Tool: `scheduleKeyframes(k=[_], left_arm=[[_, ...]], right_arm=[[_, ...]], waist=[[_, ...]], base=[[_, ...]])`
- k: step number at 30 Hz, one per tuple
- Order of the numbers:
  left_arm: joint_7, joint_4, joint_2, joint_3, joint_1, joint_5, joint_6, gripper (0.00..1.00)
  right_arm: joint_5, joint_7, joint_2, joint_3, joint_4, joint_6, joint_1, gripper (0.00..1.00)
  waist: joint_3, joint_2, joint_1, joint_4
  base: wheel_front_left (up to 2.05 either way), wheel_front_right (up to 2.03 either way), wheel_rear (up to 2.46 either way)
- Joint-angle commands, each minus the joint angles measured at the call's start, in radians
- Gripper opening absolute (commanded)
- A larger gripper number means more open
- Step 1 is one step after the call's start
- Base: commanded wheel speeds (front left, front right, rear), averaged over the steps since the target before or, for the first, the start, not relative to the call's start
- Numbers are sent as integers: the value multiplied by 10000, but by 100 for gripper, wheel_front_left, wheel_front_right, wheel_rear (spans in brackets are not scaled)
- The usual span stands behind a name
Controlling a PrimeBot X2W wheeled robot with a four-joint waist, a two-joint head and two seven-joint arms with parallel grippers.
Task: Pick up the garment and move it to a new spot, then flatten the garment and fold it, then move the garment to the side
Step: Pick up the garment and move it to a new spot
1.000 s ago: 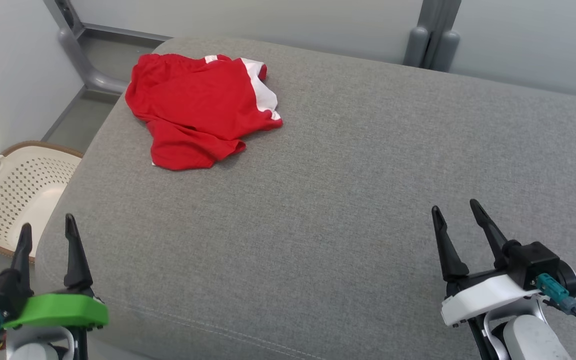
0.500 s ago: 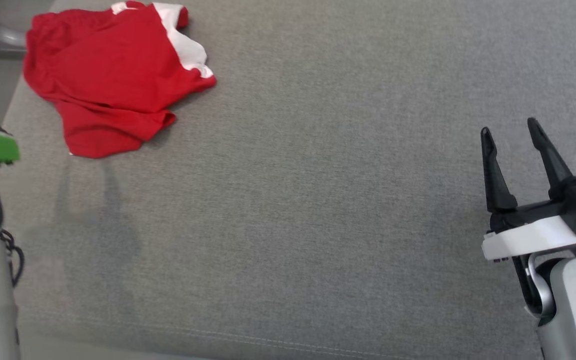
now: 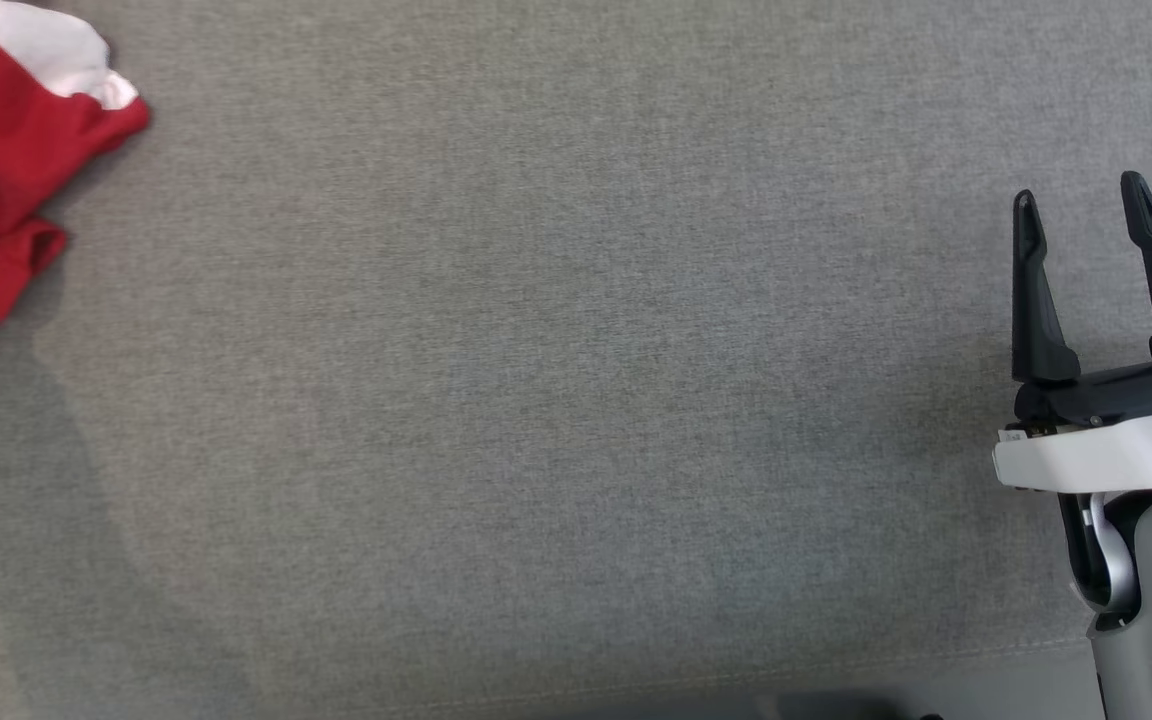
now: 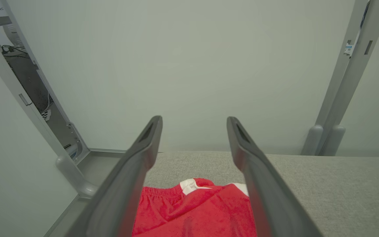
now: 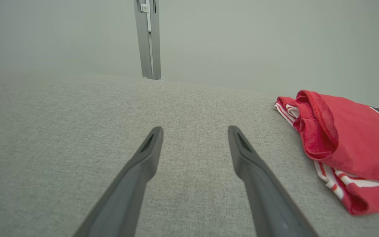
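The left gripper (image 4: 194, 120), jaws apart, lines up on the garment (image 4: 192, 210) far left for pickup; right gripper (image 3: 1080, 195) waits, equally spread.

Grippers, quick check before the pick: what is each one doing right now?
Left gripper: open, empty, pointed at the red garment.
Right gripper: open, empty, above the grey cushion.

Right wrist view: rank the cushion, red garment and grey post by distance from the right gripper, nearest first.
From the right gripper, which is open:
1. Cushion: directly beneath the fingers.
2. Red garment: folded on the cushion, off to that view's right.
3. Grey post: upright beyond the cushion's far edge, top middle.
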Motion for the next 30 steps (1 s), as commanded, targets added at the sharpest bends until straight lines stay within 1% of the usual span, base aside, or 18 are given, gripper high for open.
scheduleKeyframes(k=[1, 5, 7, 9, 12, 14, 15, 16, 17, 18, 20, 23, 30], left_arm=[[240, 394, 180, -201, -248, -193, -28, 100], [1135, 1438, 255, -792, -438, -884, -29, 100], [1451, 1730, 349, -1127, -545, -1177, -29, 100], [1872, 2094, 338, -1294, -558, -1665, -29, 100], [2434, 2479, 447, -1574, -622, -2118, -29, 100], [2998, 2831, 387, -1725, -560, -2411, -28, 100], [3382, 2973, 337, -1840, -527, -2638, -28, 97], [3684, 3092, 313, -1901, -496, -2797, -28, 68], [3918, 3176, 323, -1983, -477, -2898, -28, 49], [3879, 3156, 389, -2050, -502, -2969, -28, 0], [3601, 3120, 560, -2179, -567, -2903, -28, 0], [3186, 3057, 659, -2319, -664, -2964, -28, 0], [2131, 2683, 941, -2896, -907, -2886, -28, 0]], right_arm=[[-90, -79, 42, -1, -99, -19, -130, 100], [-190, 9, 27, 12, -252, -19, -174, 100], [-225, 71, -5, 29, -322, -19, -209, 100], [-231, 98, -43, 44, -363, -19, -210, 100], [-256, 153, -61, 107, -424, -19, -212, 100], [-262, 192, -82, 144, -436, -19, -216, 100], [-282, 207, -64, 177, -462, -19, -200, 100], [-293, 228, -51, 198, -478, -19, -185, 100], [-282, 243, -71, 204, -482, -19, -169, 100], [-263, 242, -91, 214, -491, -19, -160, 100], [-237, 234, -87, 221, -469, -19, -142, 100], [-227, 197, -19, 237, -373, -19, -86, 100], [-90, -28, 186, 437, 81, -19, -69, 100]], waist=[[986, -1, -3, -957], [1040, -1, -3, -956], [1048, -1, -3, -941], [1015, -1, -3, -916], [958, -1, -3, -899], [900, -1, -3, -906], [871, -1, -3, -918], [847, -1, -3, -931], [817, -1, -3, -948], [789, -1, -3, -966], [709, -1, -3, -1000], [523, -1, -3, -1019], [-224, -1, -3, -1004]], base=[[0, 0, 0], [0, 0, 0], [0, 0, 0], [0, 0, 0], [0, 0, 0], [0, 0, 0], [0, 0, 0], [0, 0, 0], [0, 0, 0], [0, 0, 0], [0, 0, 0], [0, 0, 0], [0, 0, 0]])
